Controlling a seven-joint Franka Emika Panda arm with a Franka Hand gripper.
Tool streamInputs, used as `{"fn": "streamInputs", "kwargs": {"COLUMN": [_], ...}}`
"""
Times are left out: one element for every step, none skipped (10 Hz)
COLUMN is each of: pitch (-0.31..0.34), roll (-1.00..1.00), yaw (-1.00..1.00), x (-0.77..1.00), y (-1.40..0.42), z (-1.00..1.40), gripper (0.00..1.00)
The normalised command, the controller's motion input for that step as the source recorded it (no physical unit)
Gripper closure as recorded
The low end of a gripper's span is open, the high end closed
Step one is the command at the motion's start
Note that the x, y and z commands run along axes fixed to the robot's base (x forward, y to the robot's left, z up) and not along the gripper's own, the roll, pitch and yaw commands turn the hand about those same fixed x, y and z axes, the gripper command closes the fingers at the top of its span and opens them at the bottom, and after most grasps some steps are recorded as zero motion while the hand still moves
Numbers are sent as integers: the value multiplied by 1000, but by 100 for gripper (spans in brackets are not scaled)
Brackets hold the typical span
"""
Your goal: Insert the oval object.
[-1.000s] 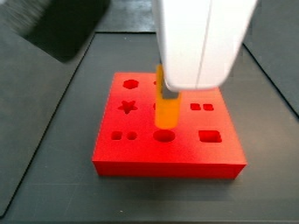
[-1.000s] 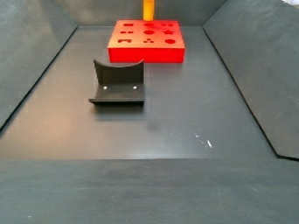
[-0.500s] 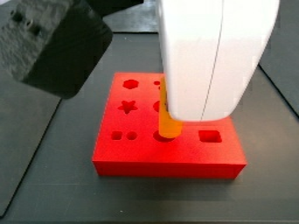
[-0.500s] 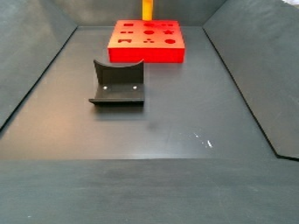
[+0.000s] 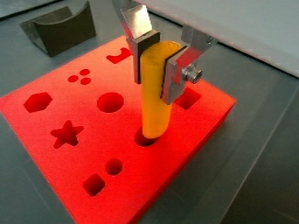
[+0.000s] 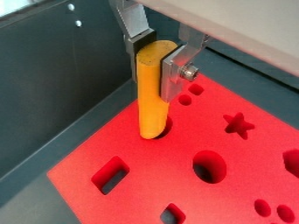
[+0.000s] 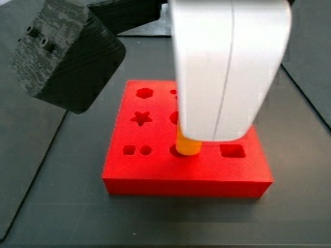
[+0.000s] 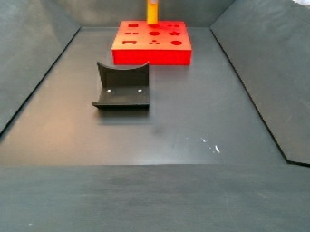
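The oval object, an orange-yellow peg (image 5: 155,92), stands upright between my gripper's (image 5: 162,63) silver fingers, which are shut on its upper end. Its lower end is just over a hole of the red block (image 5: 70,166), as both wrist views show (image 6: 152,96). In a side view the white gripper body hides most of the peg (image 7: 189,147); only its lower tip shows at the block (image 7: 155,165). In a side view the peg (image 8: 152,11) stands at the block's (image 8: 151,54) far edge. The gripper itself is out of that view.
The red block has several other shaped holes: a star (image 5: 66,134), a hexagon (image 5: 38,101), a round one (image 5: 110,102) and a square (image 7: 231,150). A dark grey curved holder (image 8: 122,86) stands on the floor nearer than the block. Dark tray walls enclose the floor.
The gripper has moved down with the peg. Less of the peg shows above the block, and its tip has come down close to the hole.
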Motion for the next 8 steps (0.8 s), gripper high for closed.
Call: {"fn": "streamInputs", "kwargs": {"pitch": [0, 0, 0, -3, -4, -17, -21, -36], "roll": [-226, -229, -147, -124, -71, 0, 0, -37], "yaw": [-363, -360, -317, -220, -29, 0, 6, 34], "x": [0, 0, 0, 0, 0, -54, -157, -123], "y": [169, 183, 51, 11, -51, -126, 0, 0], "z": [-94, -63, -31, -51, 0, 0, 0, -20], "gripper": [100, 100, 100, 100, 100, 100, 100, 100]}}
